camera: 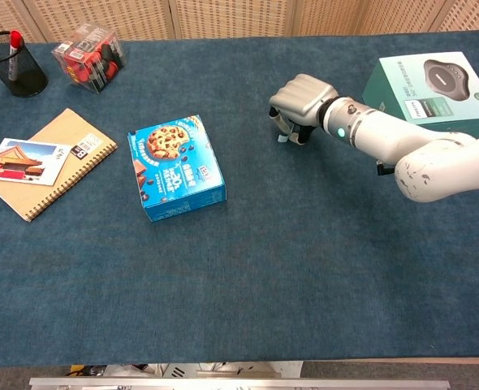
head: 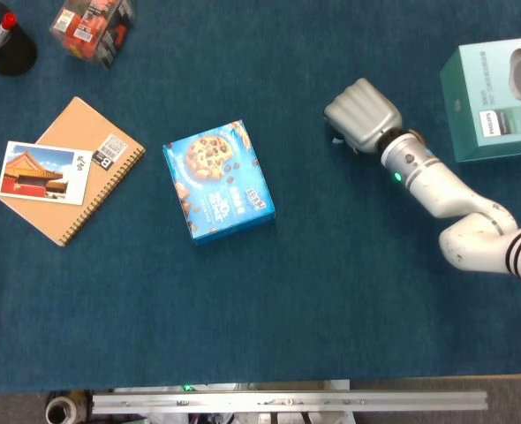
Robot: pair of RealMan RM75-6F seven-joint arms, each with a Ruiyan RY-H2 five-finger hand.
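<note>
The teal carton point(head: 499, 87) at the right edge of the bench point(head: 331, 300) carries the one brand name that can be read, "PHILIPS", printed dark on a white panel beside a picture of a grey rounded device. The blue cookie box point(head: 217, 180) near the middle shows chocolate-chip cookies and white lettering too small to read. On the spiral notebook point(head: 79, 168) at the left lies a postcard point(head: 42, 170) with a red palace building, and next to it a barcode sticker; its marks are too small to make out.

The right robot hand point(head: 360, 115) is low over the blue cloth, between the cookie box and the teal carton, nearer the carton. Its fingers are curled under the grey back of the hand. The chest view shows the fingertips point(camera: 291, 132) close to the cloth with a sliver of something pale among them, but I cannot tell whether anything is pinched there. The white forearm runs off to the lower right, with a green light near the wrist. The left robot hand is out of both views.

At the far left corner stand a black mesh pen cup point(camera: 16, 69) holding a red-capped marker point(camera: 13, 49) and a clear plastic box point(camera: 88, 54) of red and black pieces. Bare cloth lies between the hand and the cookie box.
</note>
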